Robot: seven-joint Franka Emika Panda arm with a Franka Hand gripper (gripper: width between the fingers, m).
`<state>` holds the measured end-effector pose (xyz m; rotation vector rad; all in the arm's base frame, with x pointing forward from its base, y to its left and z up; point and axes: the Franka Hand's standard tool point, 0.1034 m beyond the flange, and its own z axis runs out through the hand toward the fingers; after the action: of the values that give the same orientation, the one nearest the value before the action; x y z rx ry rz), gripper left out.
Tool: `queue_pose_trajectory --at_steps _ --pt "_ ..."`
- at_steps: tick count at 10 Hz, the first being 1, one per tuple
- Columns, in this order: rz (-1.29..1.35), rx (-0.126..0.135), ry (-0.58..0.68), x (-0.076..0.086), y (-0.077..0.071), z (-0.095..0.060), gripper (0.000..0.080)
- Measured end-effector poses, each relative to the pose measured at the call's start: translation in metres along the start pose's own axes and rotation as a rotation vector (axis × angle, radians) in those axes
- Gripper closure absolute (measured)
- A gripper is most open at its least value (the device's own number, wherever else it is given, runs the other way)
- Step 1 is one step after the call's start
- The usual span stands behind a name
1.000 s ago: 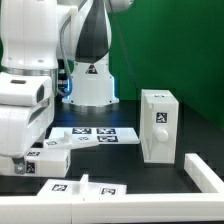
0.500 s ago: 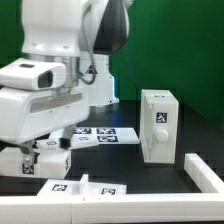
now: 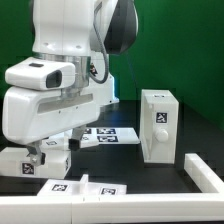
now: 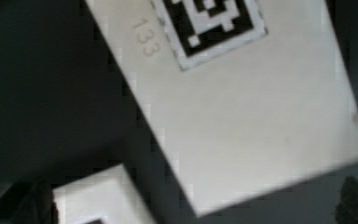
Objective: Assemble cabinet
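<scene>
Gripper (image 3: 38, 152): low over slab (image 3: 55, 162), table (image 3: 150, 178) edge at the exterior view's left; fully open.
Around: box (image 3: 160, 124) upright toward the opposite edge; marker board (image 3: 110, 135) between, partly hidden by arm (image 3: 60, 60).

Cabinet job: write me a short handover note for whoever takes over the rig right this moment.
Gripper: low at the exterior view's left, over a small tagged block; its fingers are wide open, holding nothing.
Cabinet body: upright on the table, at the exterior view's right, standing alone.
Tagged slabs: lying flat in the foreground.
Marker board: between arm and body.
Done: no parts visibly joined.
Left: all the joining.
</scene>
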<state>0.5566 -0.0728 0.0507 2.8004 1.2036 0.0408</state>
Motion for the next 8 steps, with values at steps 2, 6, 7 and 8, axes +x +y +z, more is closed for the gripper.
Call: queue_pose_trajectory --at_steps 2,6,7,8 --pt "0.22 -0.011 0.049 0.0224 0.0041 -0.0071 0.0003" --pt "0.358 0.025 0.048 0.0196 0.0078 -0.0046 0.0003" --pt "0.357 0.025 0.048 0.0197 0.0077 -0.0046 0.0003" --pt "0.437 0.027 0.05 0.0252 0.008 -0.0061 0.0003"
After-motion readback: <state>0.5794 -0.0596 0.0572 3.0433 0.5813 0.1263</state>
